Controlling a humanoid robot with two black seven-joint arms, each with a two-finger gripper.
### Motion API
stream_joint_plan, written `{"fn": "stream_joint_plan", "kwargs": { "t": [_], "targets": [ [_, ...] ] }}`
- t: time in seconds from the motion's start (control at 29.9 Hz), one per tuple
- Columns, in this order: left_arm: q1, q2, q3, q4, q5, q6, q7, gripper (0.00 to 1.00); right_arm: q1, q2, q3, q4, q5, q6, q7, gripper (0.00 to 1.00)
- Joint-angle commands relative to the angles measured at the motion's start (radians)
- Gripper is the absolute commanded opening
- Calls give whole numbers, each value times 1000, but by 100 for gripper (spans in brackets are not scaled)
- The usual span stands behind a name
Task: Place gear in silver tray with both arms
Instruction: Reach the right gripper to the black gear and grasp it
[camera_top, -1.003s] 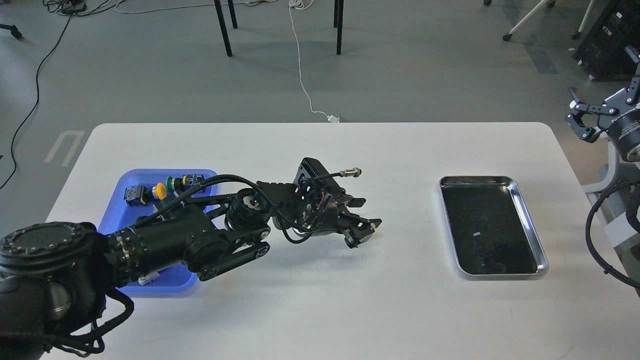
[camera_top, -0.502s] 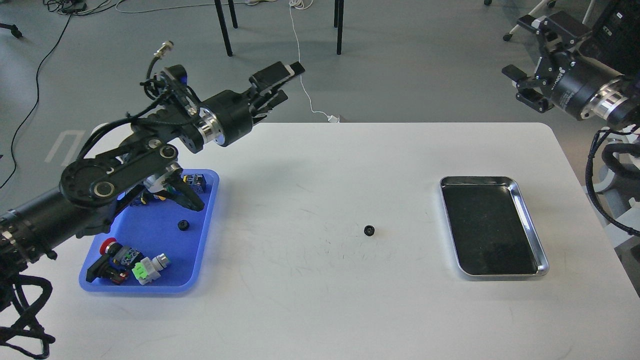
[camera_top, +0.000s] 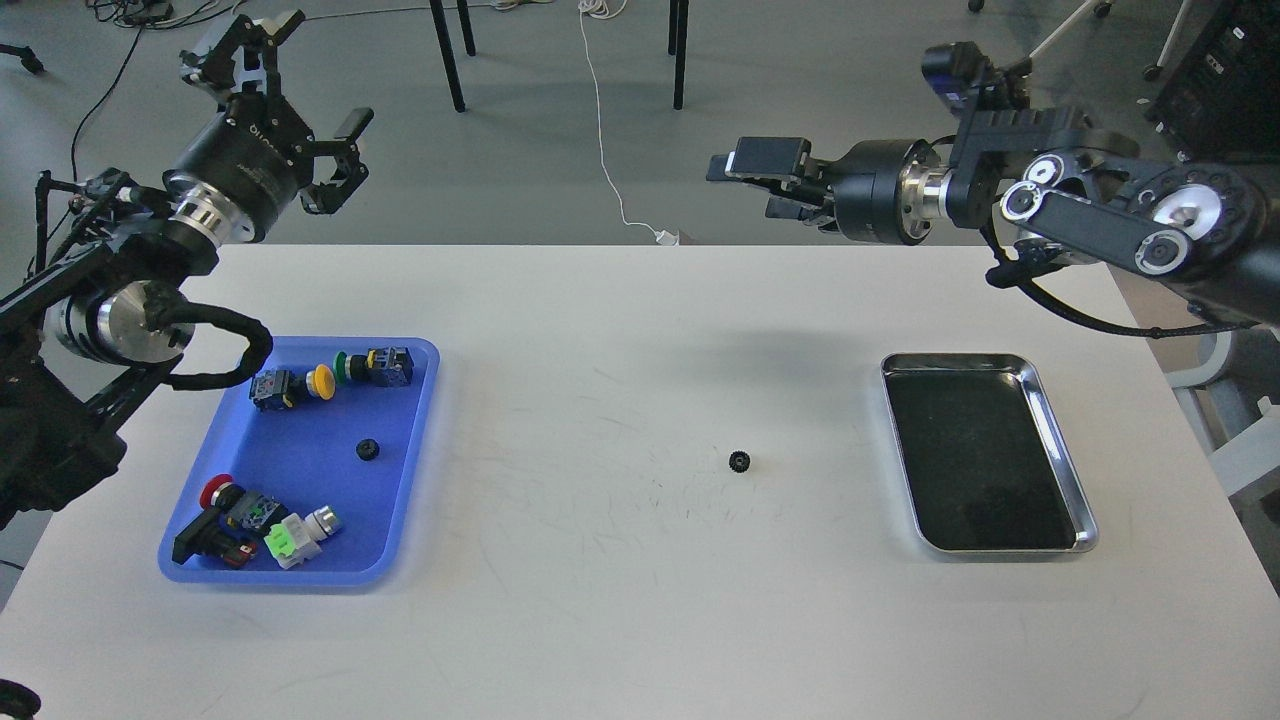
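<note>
Gear (camera_top: 739, 461) lies apart from silver tray (camera_top: 1060, 442).

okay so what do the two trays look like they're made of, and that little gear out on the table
Silver tray: apparently polished metal, with a bright mirror-like rim and dark reflective floor. Blue tray: likely plastic, uniformly coloured, with a soft sheen and rounded moulded edges. Gear: black and toothed; too small to tell metal from plastic.

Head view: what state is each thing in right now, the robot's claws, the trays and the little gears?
Left gripper: open, empty, raised.
Right gripper: raised, empty; open or shut unclear.
Silver tray: empty.
Gear on table: lying loose, between the trays.
Blue tray: holds switches and buttons.
Gear in blue tray: lying loose.
</note>
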Motion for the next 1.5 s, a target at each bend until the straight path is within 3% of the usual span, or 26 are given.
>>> {"fn": "stream_joint_plan", "kwargs": {
  "t": [0.0, 0.27, 0.7, 1.37, 1.47],
  "targets": [
    [24, 1, -17, 0, -2, -4, 1, 98, 32, 83, -125, 5, -129, 0, 0, 93],
    [82, 1, -83, -3, -2, -4, 3, 98, 24, 265, -330, -4, -240, -84, 3, 88],
    [90, 8, -86, -3, 0, -10, 3, 98, 4, 366, -467, -1, -349, -89, 5, 74],
    [92, 74, -85, -8, 2, -17, 6, 98, -11, 354, -564, 2, -398, -92, 3, 58],
    [92, 76, -86, -8, 2, -18, 6, 98, -11, 354, -564, 3, -399, -90, 3, 49]
  ]
}}
